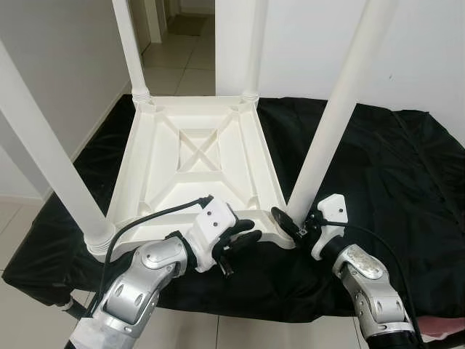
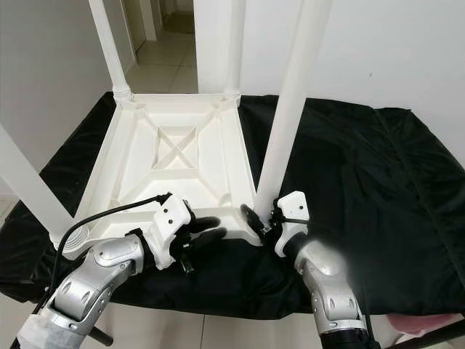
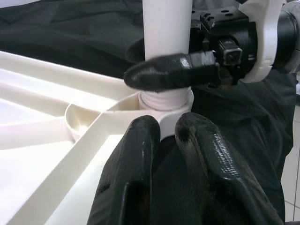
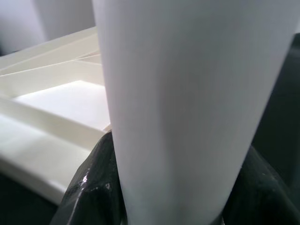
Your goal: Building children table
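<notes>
A white plastic children's table lies upside down, its tabletop [image 1: 189,156] flat on a black cloth and all of its legs pointing up. My right gripper [image 1: 293,222] is shut on the base of the near right leg [image 1: 334,123], just above its threaded socket. One black finger [image 3: 168,72] crosses that leg [image 3: 166,28] in the left wrist view, and the leg [image 4: 187,93] sits between dark pads in the right wrist view. My left gripper [image 1: 245,231] is empty by the tabletop's near rim beside that socket, its fingers [image 3: 136,164] close together.
The black cloth [image 1: 378,167] covers a low surface with room to the right of the table. The near left leg [image 1: 43,153] stands tall by my left arm. Beyond are a white wall and a tiled hallway [image 1: 178,43]. Tiled floor lies below the front edge.
</notes>
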Controlling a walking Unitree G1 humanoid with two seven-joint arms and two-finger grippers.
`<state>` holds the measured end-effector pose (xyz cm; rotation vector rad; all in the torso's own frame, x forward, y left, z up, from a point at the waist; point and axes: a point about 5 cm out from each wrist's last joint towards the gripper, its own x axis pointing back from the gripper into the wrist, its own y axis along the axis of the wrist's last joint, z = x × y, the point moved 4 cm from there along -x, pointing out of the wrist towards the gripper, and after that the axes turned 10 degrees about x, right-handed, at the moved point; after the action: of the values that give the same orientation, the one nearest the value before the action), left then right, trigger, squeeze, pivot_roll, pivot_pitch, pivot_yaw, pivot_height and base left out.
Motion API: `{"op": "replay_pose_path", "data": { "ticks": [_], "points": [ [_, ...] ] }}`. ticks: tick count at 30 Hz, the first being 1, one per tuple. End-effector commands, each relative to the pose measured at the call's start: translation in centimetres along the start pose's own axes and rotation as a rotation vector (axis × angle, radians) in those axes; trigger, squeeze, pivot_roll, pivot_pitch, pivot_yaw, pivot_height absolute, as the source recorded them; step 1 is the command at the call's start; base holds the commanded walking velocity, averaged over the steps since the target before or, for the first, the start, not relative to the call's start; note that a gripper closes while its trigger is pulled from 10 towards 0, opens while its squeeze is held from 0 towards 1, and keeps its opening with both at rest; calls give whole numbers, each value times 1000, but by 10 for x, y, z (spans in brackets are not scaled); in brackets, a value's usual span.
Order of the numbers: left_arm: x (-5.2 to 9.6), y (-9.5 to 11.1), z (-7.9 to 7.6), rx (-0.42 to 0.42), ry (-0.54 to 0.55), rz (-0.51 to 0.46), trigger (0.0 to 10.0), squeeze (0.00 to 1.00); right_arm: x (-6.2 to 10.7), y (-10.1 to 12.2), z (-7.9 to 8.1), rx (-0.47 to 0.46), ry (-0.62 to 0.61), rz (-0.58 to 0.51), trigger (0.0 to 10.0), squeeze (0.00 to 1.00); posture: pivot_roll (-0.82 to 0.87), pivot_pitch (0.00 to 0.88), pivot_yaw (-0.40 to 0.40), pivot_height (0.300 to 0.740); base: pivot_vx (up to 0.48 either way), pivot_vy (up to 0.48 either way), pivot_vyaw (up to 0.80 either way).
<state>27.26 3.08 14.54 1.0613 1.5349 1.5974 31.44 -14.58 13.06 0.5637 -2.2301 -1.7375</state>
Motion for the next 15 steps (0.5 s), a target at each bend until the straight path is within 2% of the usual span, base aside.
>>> {"op": "replay_pose_path", "data": {
  "ticks": [1, 2, 3, 5, 7, 9, 11, 12, 15],
  "points": [
    [1, -1, 3, -4, 3, 7, 10000, 0, 6, -13, -11, -2, -115, 75, 10000, 0, -80, 44, 22, 740, 0, 0, 0],
    [1, -2, 4, -5, 7, 8, 10000, 0, 7, -16, -11, -15, -170, 88, 10000, 0, -86, 43, 22, 740, 0, 0, 0],
    [1, -2, 4, -5, 7, 8, 10000, 0, 7, -16, -11, -15, -170, 88, 10000, 0, -86, 43, 22, 740, 0, 0, 0],
    [0, 0, 3, 0, 9, -2, 10000, 0, 12, -30, -6, -46, -289, 159, 10000, 0, -71, 43, 20, 740, 0, 0, 0],
    [0, 0, 3, 0, 10, -1, 10000, 0, 14, -34, -3, -65, -330, 177, 10000, 0, -71, 43, 20, 740, 0, 0, 0],
    [0, 0, 3, 0, 10, -1, 10000, 0, 14, -34, -3, -65, -330, 177, 10000, 0, -71, 43, 20, 740, 0, 0, 0],
    [0, -1, 2, 2, -1, 7, 10000, 0, 14, -35, 1, -87, -412, 196, 10000, 0, -79, 51, 46, 740, 0, 0, 0],
    [0, -1, 2, 2, -1, 7, 10000, 0, 14, -35, 1, -87, -412, 196, 10000, 0, -79, 51, 46, 740, 0, 0, 0],
    [-1, 1, 2, -10, -12, 14, 10000, 0, 14, -32, -4, -102, -562, 207, 10000, 0, -72, 60, 45, 740, 0, 0, 0]
  ]
}}
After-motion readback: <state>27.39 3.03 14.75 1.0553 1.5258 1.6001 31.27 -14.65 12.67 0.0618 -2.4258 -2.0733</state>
